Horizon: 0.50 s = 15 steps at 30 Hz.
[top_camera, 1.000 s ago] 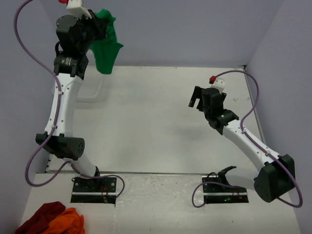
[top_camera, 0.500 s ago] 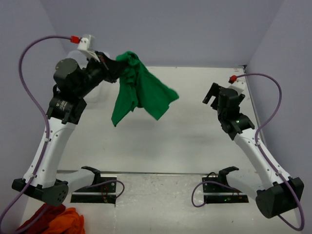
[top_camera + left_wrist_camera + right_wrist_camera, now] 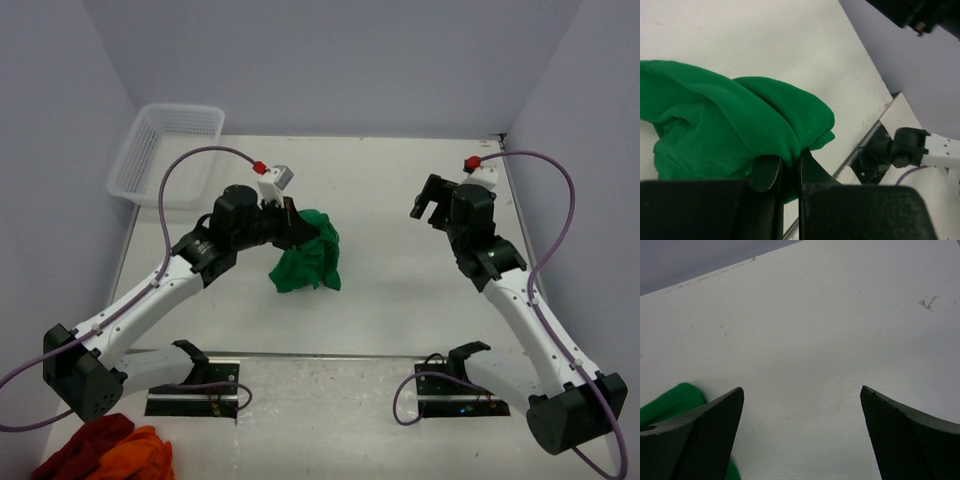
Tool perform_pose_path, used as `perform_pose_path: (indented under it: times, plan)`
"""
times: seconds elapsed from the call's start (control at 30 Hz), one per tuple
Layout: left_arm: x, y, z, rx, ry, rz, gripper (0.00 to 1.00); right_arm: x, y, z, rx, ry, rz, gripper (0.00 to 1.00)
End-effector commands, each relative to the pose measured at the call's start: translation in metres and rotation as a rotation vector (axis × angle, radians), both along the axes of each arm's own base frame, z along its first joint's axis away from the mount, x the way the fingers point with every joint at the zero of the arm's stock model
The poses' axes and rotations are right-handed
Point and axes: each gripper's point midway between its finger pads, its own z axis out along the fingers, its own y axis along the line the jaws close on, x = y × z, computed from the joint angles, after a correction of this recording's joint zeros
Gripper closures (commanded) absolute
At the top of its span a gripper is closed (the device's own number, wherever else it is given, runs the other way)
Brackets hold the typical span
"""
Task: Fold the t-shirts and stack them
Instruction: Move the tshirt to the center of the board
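t-shirt: green t-shirt (image 3: 308, 262), plain, bunched into a crumpled lump, not spread and not folded flat.
t-shirt place: right at the left fingertips; a fold of the top is pinched between them, and the rest bulges out past and below the tips, away from the wrist.
t-shirt contact: the lower folds look to rest on the table (image 3: 390, 300); the exact contact line is hard to tell.
left gripper: left gripper (image 3: 298, 231) is clamped on the t-shirt, with only a thin slot between the fingers and cloth squeezed in it; clear in the left wrist view, where green wraps over both tips.
left arm: stretched out well above the table, wrist tilted down toward the cloth.
right gripper: right gripper (image 3: 428, 200) has its fingers wide apart with nothing between them, only bare table in the gap in the right wrist view.
right gripper vs t-shirt: well apart; the shirt lies off to the side of the fingers, with only a green edge showing at the lower left corner of the right wrist view beside one finger.
basket: white mesh basket (image 3: 186, 107), well behind the left fingers near the back wall, not touching the shirt.
cloths: dark red cloth (image 3: 85, 445) and orange cloth (image 3: 140, 458), touching each other, far in front of the left fingers beside that arm's base, off the main work surface.
cable: purple cable (image 3: 190, 160) loops above the left arm.
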Motion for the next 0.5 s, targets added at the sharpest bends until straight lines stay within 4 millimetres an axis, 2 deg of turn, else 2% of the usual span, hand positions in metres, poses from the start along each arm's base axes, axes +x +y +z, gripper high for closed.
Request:
perform_pose_path:
  times: [0.0, 0.07, 0.13, 0.17, 0.23, 0.27, 0.3, 0.37, 0.4, 0.43, 0.47]
  plan:
    - [-0.025, -0.022, 0.059, -0.138, -0.133, -0.045, 1.00, -0.002, 0.010, 0.001, 0.000, -0.003, 0.057, 0.01]
    - [-0.036, -0.028, 0.066, -0.152, -0.144, -0.060, 1.00, -0.001, 0.013, 0.000, 0.006, -0.002, 0.069, 0.01]
    - [-0.034, -0.025, 0.066, -0.141, -0.148, -0.038, 1.00, 0.000, 0.020, -0.003, 0.010, 0.014, 0.093, 0.01]
    - [-0.027, -0.019, 0.056, -0.094, -0.130, 0.009, 0.88, 0.001, 0.022, -0.005, 0.010, 0.020, 0.100, 0.01]
    - [-0.016, -0.011, 0.051, -0.029, -0.138, 0.068, 0.65, 0.000, 0.030, -0.011, 0.012, 0.040, 0.121, 0.01]
    - [0.003, 0.006, 0.037, 0.065, -0.127, 0.193, 0.40, -0.002, 0.034, -0.014, 0.014, 0.051, 0.141, 0.01]
    - [0.012, 0.016, 0.029, 0.120, -0.124, 0.261, 0.28, -0.003, 0.039, -0.018, 0.018, 0.061, 0.152, 0.01]
    - [0.034, 0.048, -0.004, 0.297, -0.070, 0.435, 0.00, -0.009, 0.056, -0.032, 0.008, 0.098, 0.202, 0.04]
    - [0.050, 0.071, -0.002, 0.367, -0.090, 0.577, 0.00, -0.011, 0.063, -0.037, 0.009, 0.112, 0.216, 0.07]
    - [0.061, 0.082, -0.022, 0.454, -0.060, 0.641, 0.00, -0.019, 0.079, -0.044, -0.001, 0.139, 0.263, 0.09]
    - [0.072, 0.102, -0.026, 0.511, -0.041, 0.719, 0.00, -0.022, 0.085, -0.054, -0.011, 0.170, 0.270, 0.13]
